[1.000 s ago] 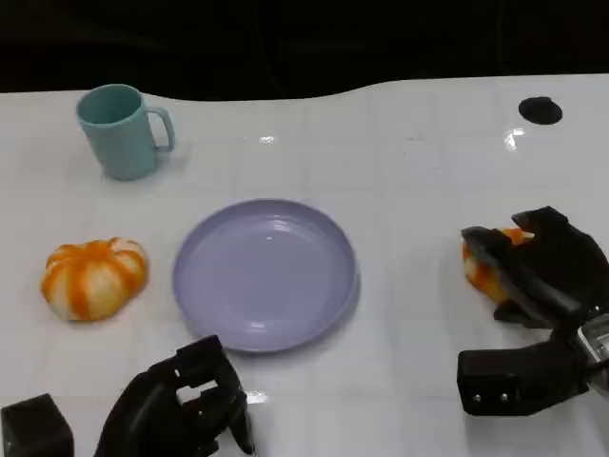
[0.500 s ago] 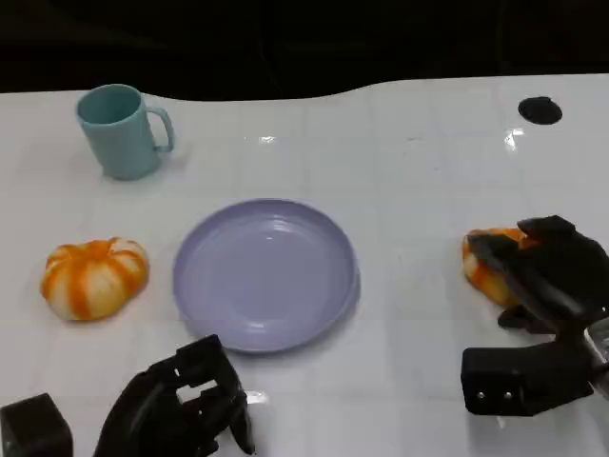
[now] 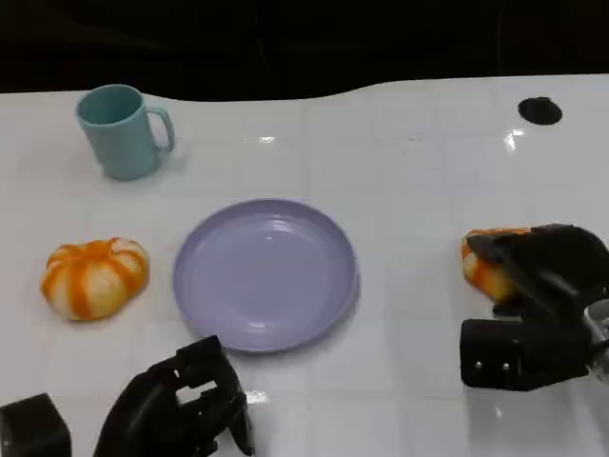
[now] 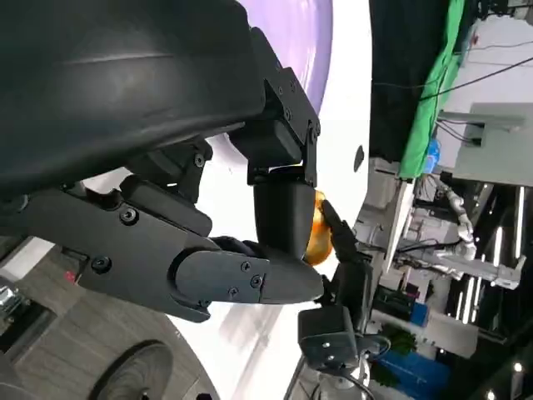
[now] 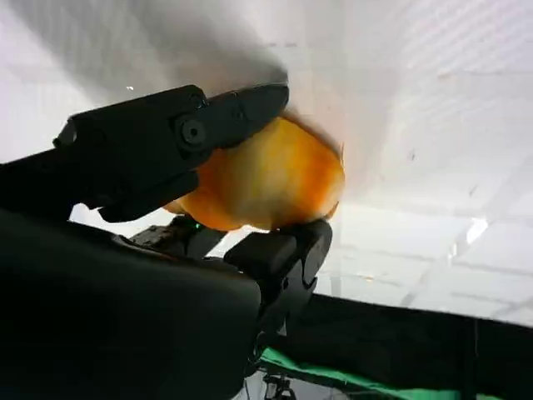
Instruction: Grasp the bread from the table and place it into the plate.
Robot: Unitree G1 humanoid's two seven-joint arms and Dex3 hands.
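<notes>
Nearest you, your left hand [image 3: 181,409] sits curled in, holding nothing, partly cut off by the frame edge. Your right hand [image 3: 542,286] is closing around the bread [image 3: 483,267] on the table [image 3: 409,171], apparently still resting there, right of the plate [image 3: 265,274].

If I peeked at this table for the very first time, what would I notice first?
Probably the big lavender plate in the middle of the white table, with nothing on it. Next, the right hand at the table's right side, fingers still spread around an orange bread. A striped orange-and-white bun sits left of the plate, with a teal mug behind it.
</notes>
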